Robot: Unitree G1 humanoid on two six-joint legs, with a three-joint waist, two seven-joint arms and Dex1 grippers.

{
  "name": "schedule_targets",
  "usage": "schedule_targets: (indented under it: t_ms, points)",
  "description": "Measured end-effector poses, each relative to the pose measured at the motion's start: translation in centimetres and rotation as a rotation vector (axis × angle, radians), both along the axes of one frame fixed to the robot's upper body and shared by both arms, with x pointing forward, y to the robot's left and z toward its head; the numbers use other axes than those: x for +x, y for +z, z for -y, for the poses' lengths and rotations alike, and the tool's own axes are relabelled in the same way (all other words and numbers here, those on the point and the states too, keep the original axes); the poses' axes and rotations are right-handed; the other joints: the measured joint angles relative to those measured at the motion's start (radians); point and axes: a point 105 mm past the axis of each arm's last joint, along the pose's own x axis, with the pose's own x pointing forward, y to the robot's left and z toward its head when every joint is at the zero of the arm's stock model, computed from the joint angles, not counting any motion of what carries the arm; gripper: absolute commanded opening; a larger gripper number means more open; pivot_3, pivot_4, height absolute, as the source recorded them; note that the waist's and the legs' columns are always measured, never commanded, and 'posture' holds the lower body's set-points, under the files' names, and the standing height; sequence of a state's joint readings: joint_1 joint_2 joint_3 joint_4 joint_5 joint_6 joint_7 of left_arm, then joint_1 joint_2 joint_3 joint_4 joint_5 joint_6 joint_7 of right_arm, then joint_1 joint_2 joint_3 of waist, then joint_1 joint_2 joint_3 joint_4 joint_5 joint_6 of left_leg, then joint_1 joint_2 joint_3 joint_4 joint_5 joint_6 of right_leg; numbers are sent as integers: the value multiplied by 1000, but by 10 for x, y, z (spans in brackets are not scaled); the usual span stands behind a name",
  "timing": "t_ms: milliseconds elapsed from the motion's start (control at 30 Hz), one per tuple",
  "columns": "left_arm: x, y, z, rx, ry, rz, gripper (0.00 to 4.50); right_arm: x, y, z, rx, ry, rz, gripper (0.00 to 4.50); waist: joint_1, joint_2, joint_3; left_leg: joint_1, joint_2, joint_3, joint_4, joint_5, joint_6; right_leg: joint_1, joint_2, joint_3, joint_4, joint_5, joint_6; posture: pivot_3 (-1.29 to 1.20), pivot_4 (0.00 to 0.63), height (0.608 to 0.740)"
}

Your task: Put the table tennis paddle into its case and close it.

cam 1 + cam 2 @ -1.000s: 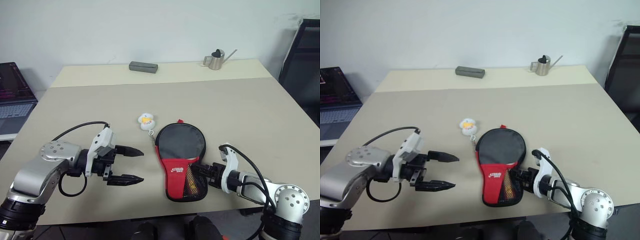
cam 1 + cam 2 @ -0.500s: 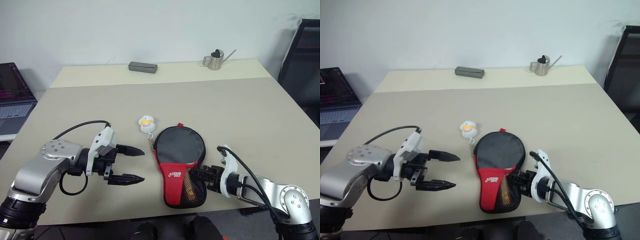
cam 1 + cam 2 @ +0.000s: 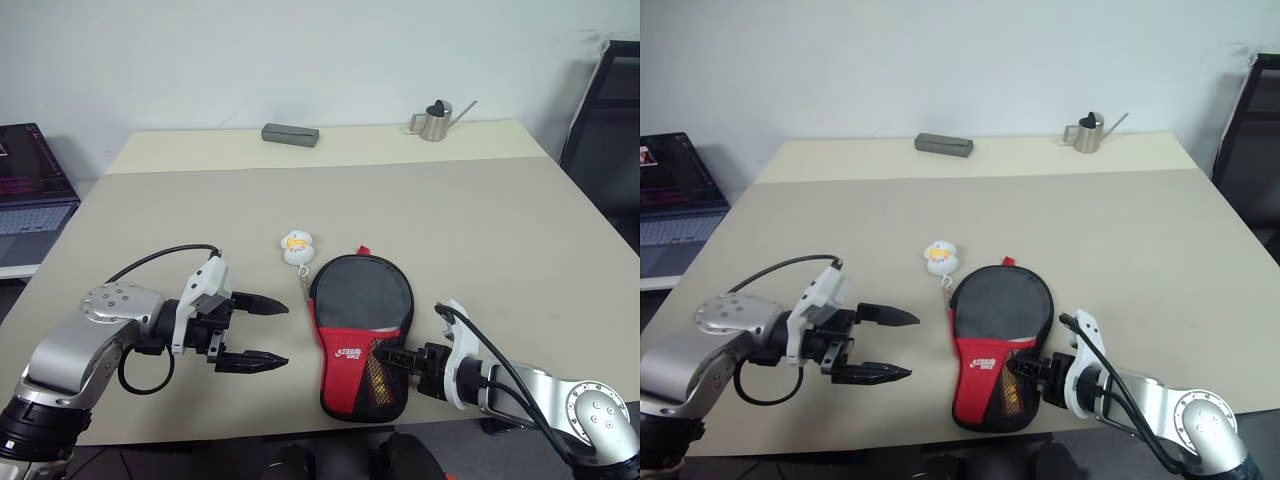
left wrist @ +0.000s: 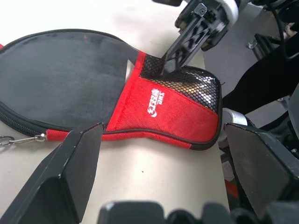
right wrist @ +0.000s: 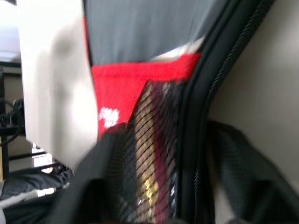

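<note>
Beige and wide, the surface (image 3: 480, 220) runs back to a white wall, with a grey block (image 3: 290, 133) and a small metal watering can (image 3: 432, 120) at its far edge and a laptop (image 3: 25, 190) off to the robot's left. From the head cameras, the case (image 3: 360, 300) lies flat near the front edge, its ball charm (image 3: 297, 245) just beyond the round end; a second ago its narrow end sat a little farther from the edge, so it has been dragged and swung slightly toward the robot. The left end effector (image 3: 285, 332) hovers beside the case, apart from it, its 2 fingers spread wide, unchanged. The right end effector (image 3: 385, 358) is at the narrow end. In the left wrist view, the zip line along the round part looks closed, and the right arm's fingertips rest at the mesh pocket (image 4: 187, 88). In the right wrist view, the 2 black fingers are closed on either side of the case's edge, still holding it as before. The table tennis paddle (image 3: 1012, 390) is inside, its striped handle showing through the mesh. This reads as a hold not yet released: paddle stowed, case apparently shut, so the task looks all but finished.
</note>
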State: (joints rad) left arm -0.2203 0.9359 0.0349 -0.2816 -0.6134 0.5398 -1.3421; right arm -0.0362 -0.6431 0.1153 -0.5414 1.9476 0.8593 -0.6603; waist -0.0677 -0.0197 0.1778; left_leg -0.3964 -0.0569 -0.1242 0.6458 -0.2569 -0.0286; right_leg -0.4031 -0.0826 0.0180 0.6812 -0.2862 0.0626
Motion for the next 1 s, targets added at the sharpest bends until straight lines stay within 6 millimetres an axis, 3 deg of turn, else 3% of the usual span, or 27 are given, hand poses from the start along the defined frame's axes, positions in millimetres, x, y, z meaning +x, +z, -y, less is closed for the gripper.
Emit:
schedule_targets:
  t_ms: [267, 400, 433, 533, 733, 900, 1000]
  points:
    - [2, 1, 1, -6, 0, 12, 4500, 4, 32, 14, -1, 79, 240, 3448, 14, -1, 0, -1, 1, -1, 0, 0, 0, 0, 1, -1, -1, 0, 0, 0, 150, 740]
    - [3, 1, 2, -12, 0, 16, 4500, 3, 38, 12, 19, 128, 297, 4404, 14, -1, 0, -1, 1, 0, 0, 0, 0, 0, 1, -1, -1, 0, 0, 0, 150, 740]
    - [3, 1, 2, -13, 1, 15, 4500, 4, 40, 14, 18, 133, 317, 4472, 15, -1, 0, -1, 1, 0, 0, 0, 0, 0, 1, -1, -1, 0, 0, 0, 150, 740]
    - [3, 1, 2, -13, 3, 17, 4500, 5, 45, 17, -3, 171, 364, 4472, 15, -1, 0, -1, 1, 0, 0, 0, 0, 0, 1, -1, -1, 0, 0, 0, 150, 740]
    - [5, 1, 2, -13, 18, 22, 4500, 4, 42, 35, -205, 343, 468, 4472, 20, -2, 1, -1, 0, -1, 1, 0, 0, 0, 1, -1, -1, 0, 0, 0, 150, 740]
    - [5, 1, 2, -13, 22, 24, 4500, 4, 62, 41, -203, 452, 572, 4472, 21, -2, 1, -1, 1, -1, 1, 0, 0, 0, 1, -2, -1, 0, 0, 0, 150, 740]
    - [7, 1, 2, -12, 37, 30, 4500, 12, 84, 33, -200, 493, 700, 4472, 19, -2, 1, 0, 1, 0, 1, 0, 0, 1, 1, -1, 0, 0, -1, 0, 150, 740]
